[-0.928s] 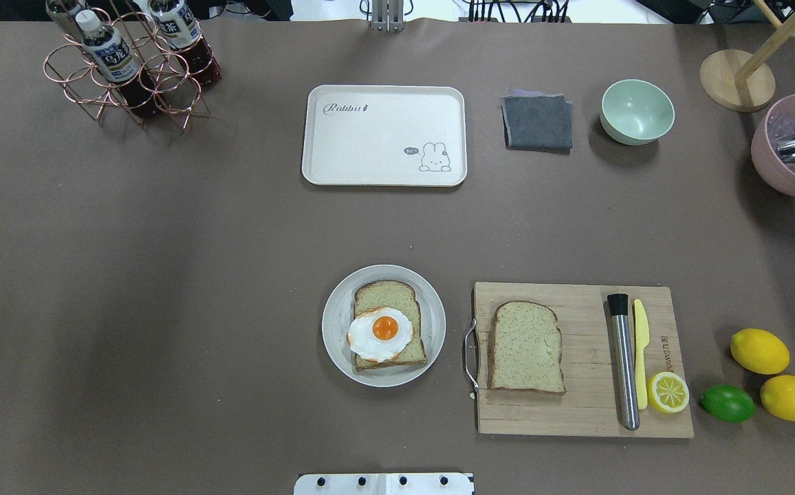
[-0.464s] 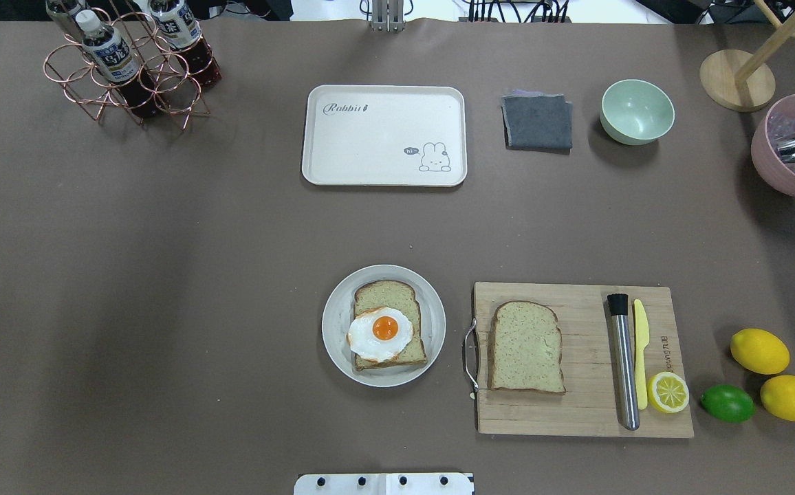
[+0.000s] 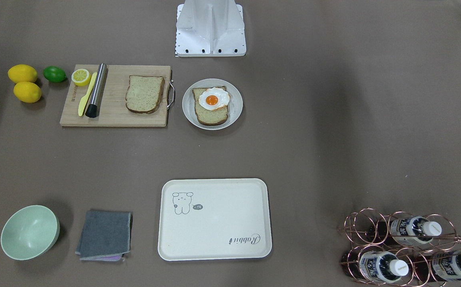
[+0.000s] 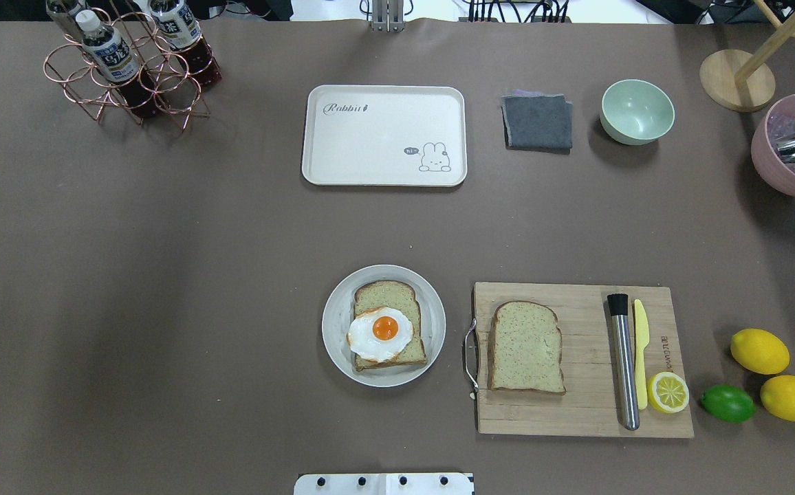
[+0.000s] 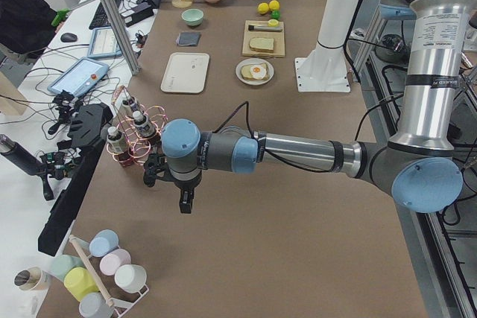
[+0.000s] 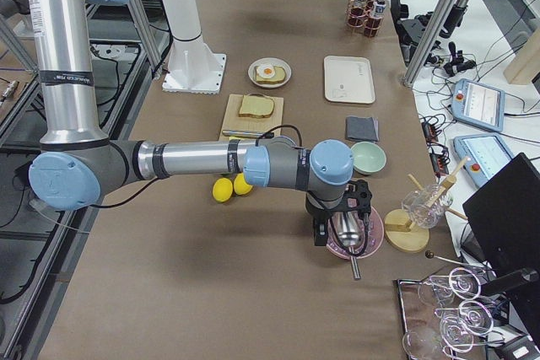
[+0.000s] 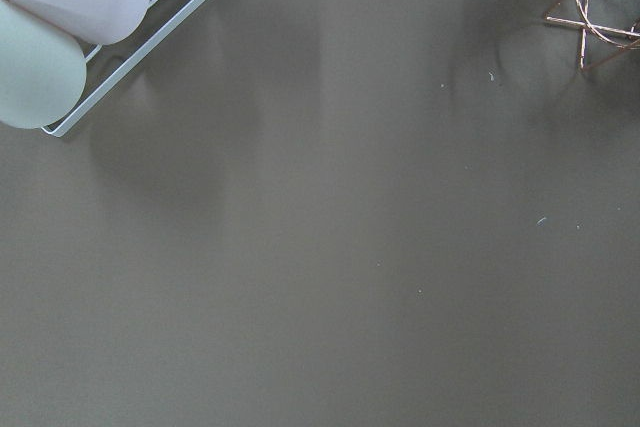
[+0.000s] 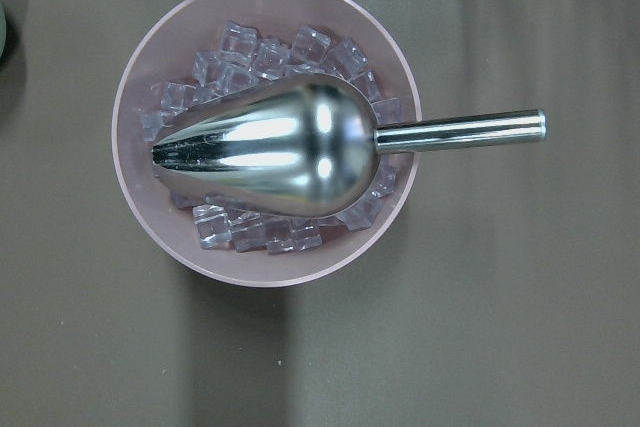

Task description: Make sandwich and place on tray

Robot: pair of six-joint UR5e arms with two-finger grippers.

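Observation:
One bread slice (image 4: 384, 294) lies on a round white plate (image 4: 332, 323) with a fried egg (image 4: 380, 333) on top of it. A second slice (image 4: 526, 347) lies on the wooden cutting board (image 4: 576, 412). The cream tray (image 4: 384, 135) stands bare at the far middle of the table. My left gripper (image 5: 184, 202) hangs over bare table near the bottle rack. My right gripper (image 6: 321, 233) hangs over the pink ice bowl. Both are far from the food and show only in the side views, so I cannot tell whether they are open or shut.
A copper bottle rack (image 4: 129, 69) stands far left. A grey cloth (image 4: 537, 122) and a green bowl (image 4: 637, 111) lie right of the tray. A pink bowl of ice (image 8: 150, 237) holds a steel scoop (image 8: 265, 137). A steel rod (image 4: 623, 364), a yellow knife (image 4: 640, 344), lemons (image 4: 759, 350) and a lime (image 4: 727, 403) lie near the board.

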